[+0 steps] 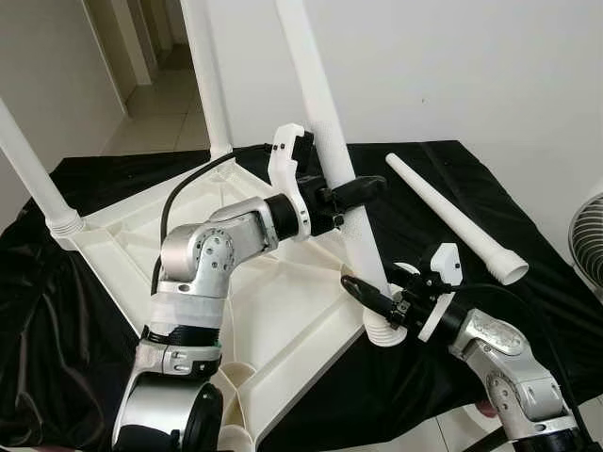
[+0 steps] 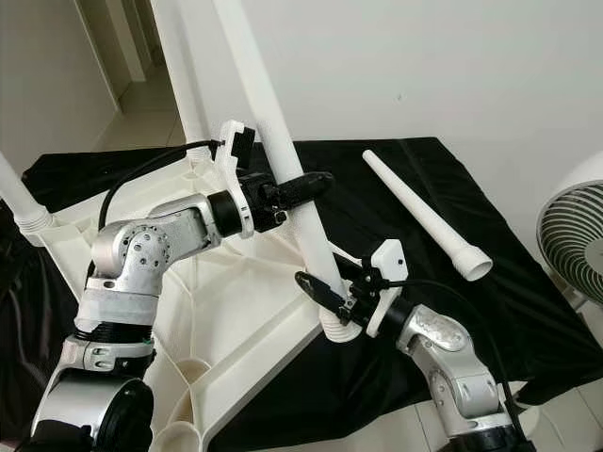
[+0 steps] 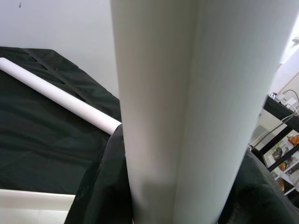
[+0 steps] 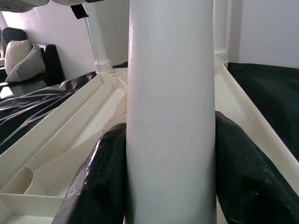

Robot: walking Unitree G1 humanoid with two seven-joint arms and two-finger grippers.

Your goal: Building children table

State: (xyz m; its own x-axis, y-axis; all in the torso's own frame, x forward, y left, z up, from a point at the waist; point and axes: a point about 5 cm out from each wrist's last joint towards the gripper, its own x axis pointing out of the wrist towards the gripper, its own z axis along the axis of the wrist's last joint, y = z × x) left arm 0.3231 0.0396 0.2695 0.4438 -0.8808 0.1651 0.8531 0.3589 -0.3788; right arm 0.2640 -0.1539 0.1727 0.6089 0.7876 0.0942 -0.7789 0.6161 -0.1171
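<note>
White moulded-plastic children's table top [image 1: 283, 311], lying upside down with its ribbed underside showing, on a surface draped in glossy black cloth [image 1: 443, 235]. Tapered white plastic leg [image 1: 330, 141], tilted somewhat off upright, its ribbed foot end held clear of the near right corner socket [image 1: 382, 331] of the top — both grippers are on it. Left gripper [image 1: 350, 193]: jaws clenched around the leg at mid-height, one black finger [image 1: 363, 185] visible across the front of the tube; in the left wrist view the leg [image 3: 196, 112] stands close before the camera. Right gripper [image 1: 369, 294]: jaws grasping the same leg low down, just above the ribbed end; the right wrist view shows the two black fingers [image 4: 105, 182] pressed against either side of the white tube. Two further white legs already standing in the top: one at the far corner [image 1: 209, 85], one at the left corner [image 1: 33, 179]. One loose white tapered leg [image 1: 457, 218] lying flat on the black cloth, right of the top and apart from it. White fan with a wire grille [image 2: 575, 254] at the right edge, beyond the surface. White wall [image 1: 490, 66] behind.
</note>
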